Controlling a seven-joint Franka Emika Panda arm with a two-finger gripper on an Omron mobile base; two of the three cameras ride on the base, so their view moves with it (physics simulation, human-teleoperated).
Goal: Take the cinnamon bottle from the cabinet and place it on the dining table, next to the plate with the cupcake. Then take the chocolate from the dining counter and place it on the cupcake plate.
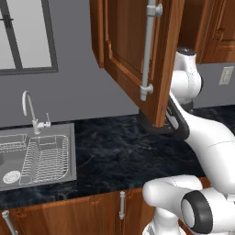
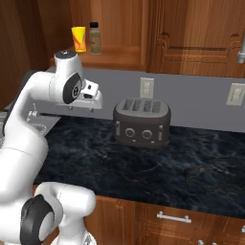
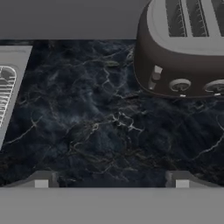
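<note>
Overhead, cabinet (image 1: pixel 133 50) door stood open; cinnamon bottle (image 2: pixel 95 38) sat upper left on shelf beside yellow cup (image 2: pixel 79 38). Gripper (image 3: pixel 111 181) spread wide, empty, above countertop (image 3: pixel 100 127).

arm shell (image 1: pixel 209 137): glossy white, rounded segments
joints (image 1: pixel 198 209): dark grey-black rings and caps
wrist disc (image 2: pixel 73 89): black, pale mark
fingertips (image 3: pixel 41 180): small, grey

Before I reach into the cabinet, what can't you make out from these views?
- Cabinet shelf: left base view, open door hides it.
- Cinnamon bottle: right base view, label too small.
- Toaster: hand view, cut off by the top and right edges.
- Sink: left base view, cut off at left edge.
</note>
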